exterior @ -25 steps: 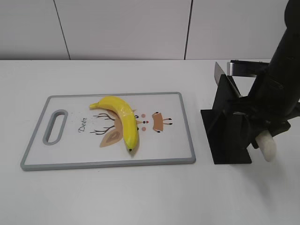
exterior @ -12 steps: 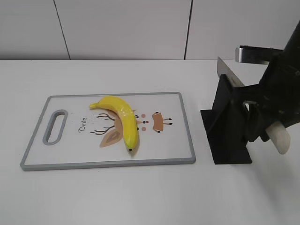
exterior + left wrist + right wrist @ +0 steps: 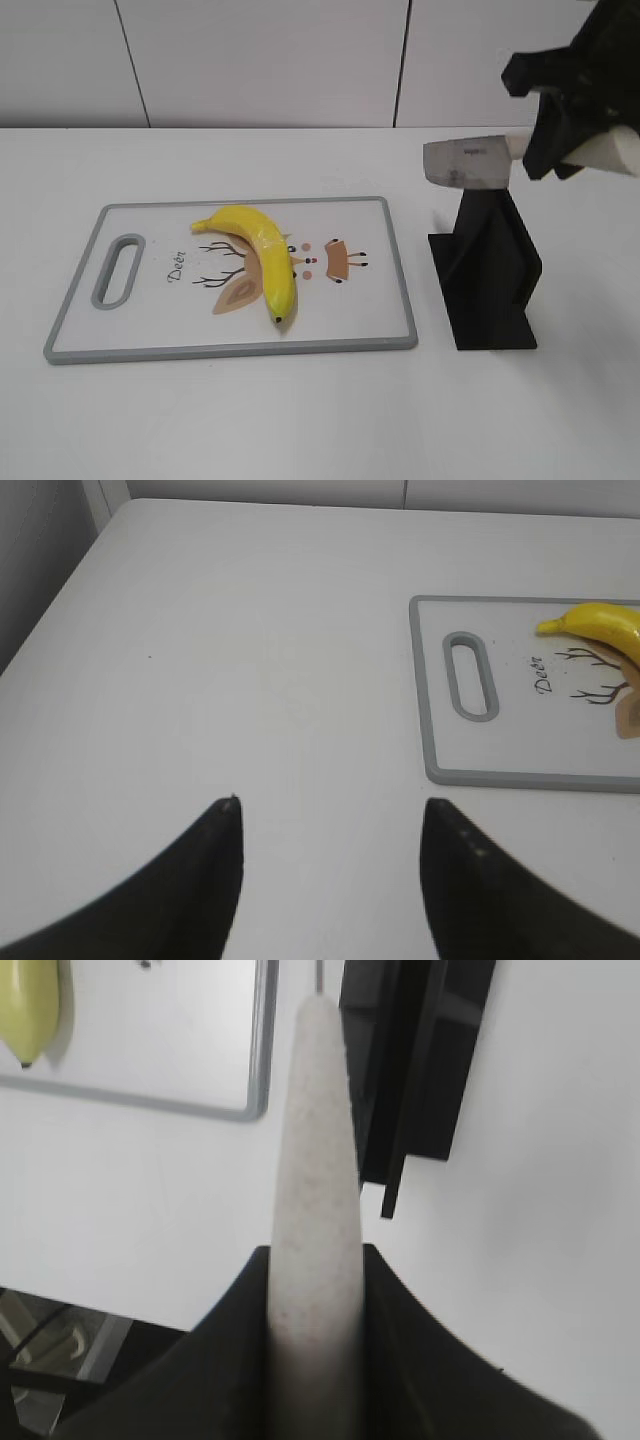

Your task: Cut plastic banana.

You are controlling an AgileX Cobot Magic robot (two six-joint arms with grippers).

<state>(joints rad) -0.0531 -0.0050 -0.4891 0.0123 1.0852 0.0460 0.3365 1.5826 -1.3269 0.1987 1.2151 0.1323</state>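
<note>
Right gripper (image 3: 570, 150) raised at upper right of frame, clamped on pale handle of knife (image 3: 470, 162); blade level, above black knife stand (image 3: 490, 270). Left gripper (image 3: 330, 870) high over bare table (image 3: 200, 680), jaws apart, holding nothing. Plastic banana (image 3: 262, 255) lying mid cutting board (image 3: 230, 345), inside grey rim; open white tabletop all round. "Deer" printed beside handle slot (image 3: 120, 270).
</note>
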